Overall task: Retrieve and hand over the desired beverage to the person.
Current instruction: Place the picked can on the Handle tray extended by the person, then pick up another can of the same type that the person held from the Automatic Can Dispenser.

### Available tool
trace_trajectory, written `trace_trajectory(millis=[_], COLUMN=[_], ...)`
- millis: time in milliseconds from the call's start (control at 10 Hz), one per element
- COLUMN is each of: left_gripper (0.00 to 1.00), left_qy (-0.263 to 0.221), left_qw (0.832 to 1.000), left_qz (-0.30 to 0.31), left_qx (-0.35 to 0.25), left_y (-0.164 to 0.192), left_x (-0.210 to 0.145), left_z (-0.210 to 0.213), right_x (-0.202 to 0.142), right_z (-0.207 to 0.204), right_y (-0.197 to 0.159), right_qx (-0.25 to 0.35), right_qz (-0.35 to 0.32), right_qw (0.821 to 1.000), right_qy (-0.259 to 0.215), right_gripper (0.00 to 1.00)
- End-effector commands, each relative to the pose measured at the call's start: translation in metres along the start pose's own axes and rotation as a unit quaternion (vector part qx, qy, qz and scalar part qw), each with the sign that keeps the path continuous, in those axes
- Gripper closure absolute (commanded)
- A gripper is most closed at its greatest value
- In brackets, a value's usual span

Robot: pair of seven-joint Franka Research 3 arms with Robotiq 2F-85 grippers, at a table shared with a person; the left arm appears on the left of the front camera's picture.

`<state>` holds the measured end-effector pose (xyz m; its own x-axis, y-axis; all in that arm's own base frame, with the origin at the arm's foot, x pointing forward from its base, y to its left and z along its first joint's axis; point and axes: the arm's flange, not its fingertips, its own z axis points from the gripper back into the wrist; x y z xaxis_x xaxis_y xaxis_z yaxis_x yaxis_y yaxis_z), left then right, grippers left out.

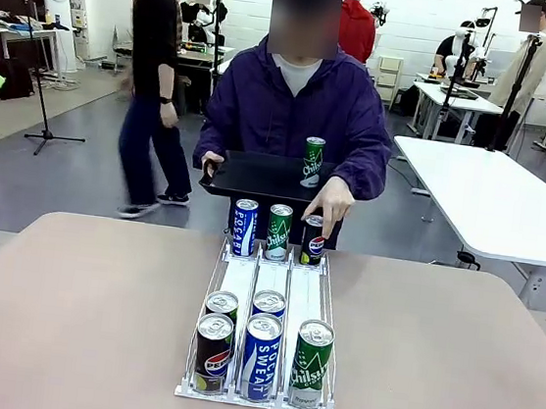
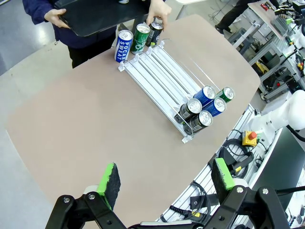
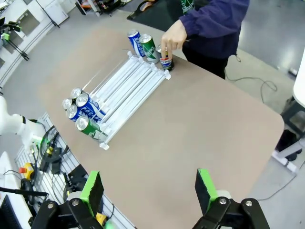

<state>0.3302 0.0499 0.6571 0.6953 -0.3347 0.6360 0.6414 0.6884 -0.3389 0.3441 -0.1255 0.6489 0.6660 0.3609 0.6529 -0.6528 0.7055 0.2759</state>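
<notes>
A three-lane can rack [image 1: 244, 282] lies on the bench [image 1: 63, 319], its lanes running from the robot's side toward the person [image 1: 295, 98]. At the rack's near end three cans stand in a row: the near Pepsi can [image 1: 212, 353] in the left lane, the near Pocari Sweat can [image 1: 261, 356] in the middle lane and the near Chilsung can [image 1: 311, 364] in the right lane. Just behind them, in the left and middle lanes, stand two more cans [image 1: 222, 305], touching the front row. At the rack's far end three cans stand upright side by side: the far Pocari Sweat can [image 1: 243, 227], the far Chilsung can [image 1: 279, 232] and the far Pepsi can [image 1: 312, 241].

The person stands just beyond the rack's far end. The person's left hand [image 1: 330, 199] rests on top of the far Pepsi can. The person's right hand [image 1: 212, 163] grips the edge of a black tray [image 1: 257, 175] held level just beyond and above the rack's far end, with a green tray can [image 1: 312, 162] upright on it. Which drink is the wanted one cannot be told

The left end effector [image 2: 166, 176] hovers above the bench off the rack's left side, well apart from it, fingers spread wide with nothing between them. The right end effector [image 3: 149, 190] hovers off the rack's right side, equally wide apart and holding nothing
</notes>
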Motion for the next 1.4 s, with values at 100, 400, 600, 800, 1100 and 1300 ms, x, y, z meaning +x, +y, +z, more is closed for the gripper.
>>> trace_trajectory(millis=[100,400,600,800,1100,1300], left_gripper=[0.0,0.0,0.0,0.0,0.0,0.0], left_qy=[-0.003,-0.003,-0.003,-0.003,-0.003,-0.003], left_qw=[1.0,1.0,1.0,1.0,1.0,1.0], left_qz=[-0.007,-0.007,-0.007,-0.007,-0.007,-0.007], left_qx=[-0.004,-0.004,-0.004,-0.004,-0.004,-0.004], left_y=[0.0008,0.0008,0.0008,0.0008,0.0008,0.0008], left_x=[0.0001,0.0001,0.0001,0.0001,0.0001,0.0001], left_z=[0.0016,0.0016,0.0016,0.0016,0.0016,0.0016], right_x=[0.0019,0.0019,0.0019,0.0019,0.0019,0.0019], right_z=[-0.0011,-0.0011,-0.0011,-0.0011,-0.0011,-0.0011], right_y=[-0.0003,-0.0003,-0.0003,-0.0003,-0.0003,-0.0003], right_qx=[0.007,0.007,0.007,0.007,0.007,0.007], right_qz=[0.005,0.005,0.005,0.005,0.005,0.005], right_qw=[1.0,1.0,1.0,1.0,1.0,1.0], right_qy=[-0.004,-0.004,-0.004,-0.004,-0.004,-0.004], right_gripper=[0.0,0.0,0.0,0.0,0.0,0.0])
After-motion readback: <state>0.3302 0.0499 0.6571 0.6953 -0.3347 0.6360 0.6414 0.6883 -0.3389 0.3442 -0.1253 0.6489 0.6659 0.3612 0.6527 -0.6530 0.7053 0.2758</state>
